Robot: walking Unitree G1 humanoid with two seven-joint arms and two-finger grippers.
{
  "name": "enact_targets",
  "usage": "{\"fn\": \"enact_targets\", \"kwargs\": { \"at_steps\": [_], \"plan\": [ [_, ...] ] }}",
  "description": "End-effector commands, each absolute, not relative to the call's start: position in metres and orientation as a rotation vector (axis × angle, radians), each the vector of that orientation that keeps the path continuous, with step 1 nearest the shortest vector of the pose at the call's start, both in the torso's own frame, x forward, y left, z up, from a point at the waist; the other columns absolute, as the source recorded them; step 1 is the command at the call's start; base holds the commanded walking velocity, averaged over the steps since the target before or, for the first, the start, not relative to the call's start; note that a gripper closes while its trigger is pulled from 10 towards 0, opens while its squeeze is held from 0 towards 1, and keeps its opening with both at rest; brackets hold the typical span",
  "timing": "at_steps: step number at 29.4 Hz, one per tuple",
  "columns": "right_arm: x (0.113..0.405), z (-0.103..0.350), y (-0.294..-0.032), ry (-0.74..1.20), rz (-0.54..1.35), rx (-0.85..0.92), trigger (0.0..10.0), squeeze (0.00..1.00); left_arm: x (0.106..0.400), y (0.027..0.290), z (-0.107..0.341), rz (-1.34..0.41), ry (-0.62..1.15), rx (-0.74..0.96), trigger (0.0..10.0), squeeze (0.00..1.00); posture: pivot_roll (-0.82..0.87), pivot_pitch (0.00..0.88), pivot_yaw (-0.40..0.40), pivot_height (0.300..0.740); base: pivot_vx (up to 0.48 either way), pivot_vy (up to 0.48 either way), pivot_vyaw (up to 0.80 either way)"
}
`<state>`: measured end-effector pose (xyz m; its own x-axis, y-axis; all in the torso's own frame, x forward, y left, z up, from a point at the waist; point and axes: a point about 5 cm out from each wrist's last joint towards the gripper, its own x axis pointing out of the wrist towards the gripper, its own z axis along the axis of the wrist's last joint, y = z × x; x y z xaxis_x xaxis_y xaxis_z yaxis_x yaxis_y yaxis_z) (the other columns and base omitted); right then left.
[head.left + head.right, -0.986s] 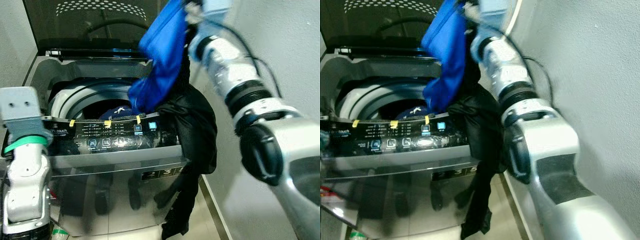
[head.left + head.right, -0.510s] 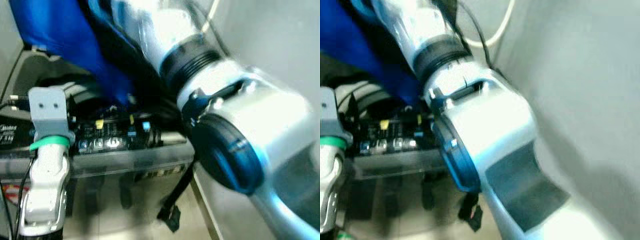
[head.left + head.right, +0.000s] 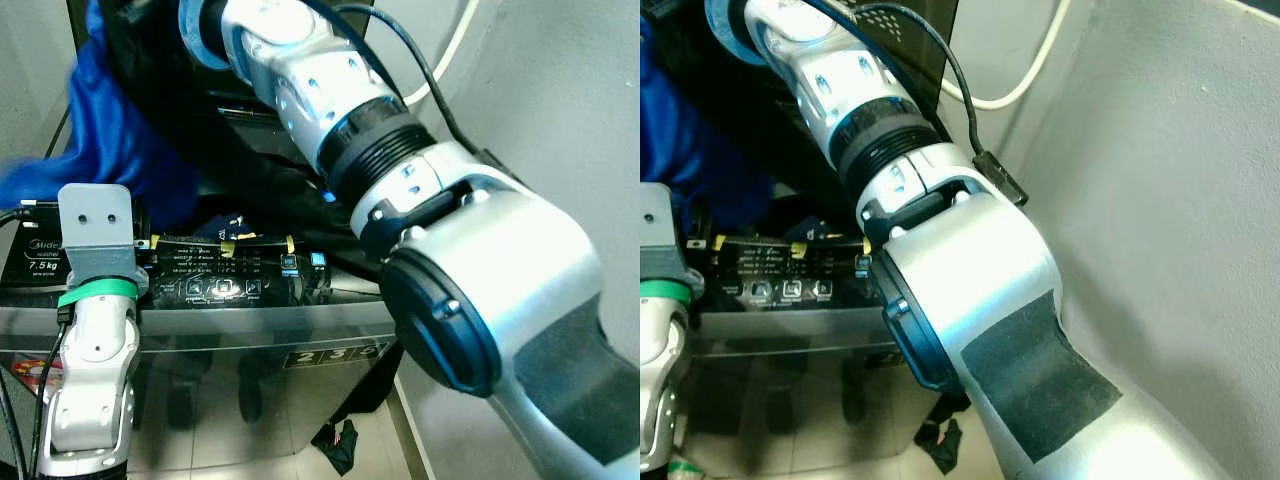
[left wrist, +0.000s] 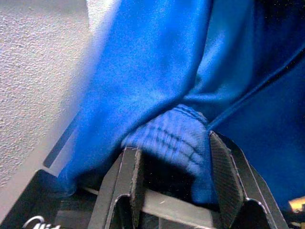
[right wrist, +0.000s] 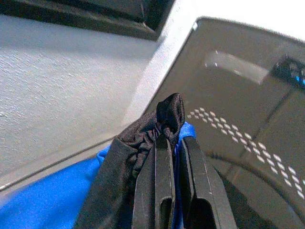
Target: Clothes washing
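A: Where are the clothes right now?

B: The right gripper [image 5: 172, 143] has its fingers pressed together on a bunched fold of the black garment [image 5: 143, 138], with the blue garment [image 3: 120, 140] caught in the same pinch. Both hang high over the open washing machine [image 3: 200, 320], in front of its raised lid [image 5: 248, 95].

A: And the left gripper [image 4: 174, 183]?

B: Its fingers are spread, and the ribbed cuff [image 4: 167, 138] of the blue garment sits between them, not pinched as far as I can see.

A: What could go wrong?

B: The black garment trails down over the front edge beside the control panel [image 3: 225, 275], and its end lies on the floor [image 3: 300, 440]. If the right gripper lets go now, I'd expect that weight to drag it out of the tub. The blue cloth could also snag on the left fingers
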<state>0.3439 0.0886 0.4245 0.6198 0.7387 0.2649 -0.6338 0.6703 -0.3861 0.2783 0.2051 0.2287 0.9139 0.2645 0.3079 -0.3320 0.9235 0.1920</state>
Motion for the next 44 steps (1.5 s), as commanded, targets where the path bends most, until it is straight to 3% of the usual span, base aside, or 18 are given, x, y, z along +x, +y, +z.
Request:
{"fn": "enact_targets", "kwargs": {
  "at_steps": [1, 3, 5, 9, 15, 23, 24, 25, 26, 27, 28, 33, 34, 37, 39, 40, 42, 44],
  "plan": [
    [0.321, 0.387, 0.134, -0.342, 0.924, -0.257, 10.0, 0.00, 0.278, 0.198, 0.224, 0.283, -0.267, 0.246, 10.0, 0.00, 0.17, 0.000, -0.167, 0.740, 0.000, 0.000, 0.00],
    [0.323, 0.384, 0.133, -0.311, 0.901, -0.227, 10.0, 0.00, 0.279, 0.194, 0.223, 0.262, -0.267, 0.237, 10.0, 0.00, 0.18, 0.000, -0.171, 0.740, 0.000, 0.000, 0.00],
    [0.332, 0.389, 0.122, -0.264, 0.807, -0.050, 10.0, 0.00, 0.279, 0.186, 0.222, 0.217, -0.268, 0.234, 10.0, 0.00, 0.19, 0.000, -0.181, 0.740, 0.000, 0.000, 0.00],
    [0.345, 0.390, 0.106, -0.255, 0.719, 0.005, 10.0, 0.00, 0.277, 0.184, 0.221, 0.206, -0.265, 0.234, 10.0, 0.00, 0.19, 0.000, -0.176, 0.740, 0.000, 0.000, 0.00],
    [0.345, 0.366, 0.110, -0.248, 0.830, -0.339, 10.0, 0.00, 0.277, 0.184, 0.220, 0.184, -0.255, 0.247, 10.0, 0.00, 0.18, 0.000, -0.152, 0.740, 0.000, 0.000, 0.00],
    [0.347, 0.348, 0.109, -0.217, 0.876, -0.590, 10.0, 0.00, 0.279, 0.185, 0.221, 0.170, -0.254, 0.260, 10.0, 0.00, 0.18, 0.000, -0.137, 0.740, 0.000, 0.000, 0.00],
    [0.347, 0.348, 0.109, -0.214, 0.879, -0.601, 10.0, 0.13, 0.279, 0.185, 0.221, 0.168, -0.253, 0.262, 10.0, 0.00, 0.18, 0.000, -0.137, 0.740, 0.000, 0.000, 0.00],
    [0.347, 0.348, 0.109, -0.214, 0.879, -0.601, 10.0, 0.13, 0.279, 0.185, 0.221, 0.168, -0.253, 0.262, 10.0, 0.00, 0.18, 0.000, -0.137, 0.740, 0.000, 0.000, 0.00],
    [0.347, 0.348, 0.109, -0.216, 0.876, -0.606, 10.0, 0.73, 0.279, 0.185, 0.221, 0.167, -0.252, 0.264, 10.0, 0.00, 0.18, 0.000, -0.135, 0.740, 0.000, 0.000, 0.00],
    [0.347, 0.348, 0.109, -0.216, 0.876, -0.606, 10.0, 0.73, 0.279, 0.185, 0.221, 0.167, -0.252, 0.264, 10.0, 0.00, 0.18, 0.000, -0.135, 0.740, 0.000, 0.000, 0.00],
    [0.347, 0.349, 0.109, -0.220, 0.871, -0.610, 10.0, 1.00, 0.279, 0.185, 0.221, 0.165, -0.252, 0.265, 10.0, 0.00, 0.18, 0.000, -0.135, 0.740, 0.000, 0.000, 0.00],
    [0.348, 0.352, 0.108, -0.235, 0.852, -0.633, 10.0, 1.00, 0.279, 0.185, 0.223, 0.157, -0.254, 0.264, 10.0, 0.00, 0.18, 0.000, -0.129, 0.740, 0.000, 0.000, 0.00],
    [0.349, 0.354, 0.106, -0.240, 0.841, -0.633, 10.0, 0.00, 0.280, 0.186, 0.224, 0.153, -0.256, 0.264, 10.0, 0.00, 0.18, 0.000, -0.116, 0.740, 0.000, 0.000, 0.00],
    [0.351, 0.357, 0.103, -0.242, 0.833, -0.616, 10.0, 0.00, 0.281, 0.187, 0.225, 0.146, -0.257, 0.264, 10.0, 0.00, 0.18, 0.000, -0.103, 0.740, 0.000, 0.000, 0.00],
    [0.357, 0.370, 0.090, -0.251, 0.812, -0.543, 10.0, 0.00, 0.285, 0.187, 0.228, 0.126, -0.265, 0.264, 10.0, 0.00, 0.18, 0.000, -0.091, 0.740, 0.000, 0.000, 0.00],
    [0.365, 0.384, 0.072, -0.282, 0.779, -0.402, 10.0, 0.00, 0.288, 0.186, 0.231, 0.113, -0.274, 0.262, 10.0, 0.00, 0.17, 0.000, -0.064, 0.740, 0.000, 0.000, 0.00],
    [0.365, 0.384, 0.072, -0.282, 0.779, -0.402, 10.0, 0.00, 0.288, 0.186, 0.231, 0.113, -0.274, 0.262, 10.0, 0.00, 0.17, 0.000, -0.064, 0.740, 0.000, 0.000, 0.00],
    [0.381, 0.403, 0.031, -0.358, 0.694, -0.118, 10.0, 0.00, 0.293, 0.185, 0.232, 0.085, -0.275, 0.269, 10.0, 0.00, 0.15, 0.000, -0.034, 0.740, 0.000, 0.000, 0.00]
  ]
}}
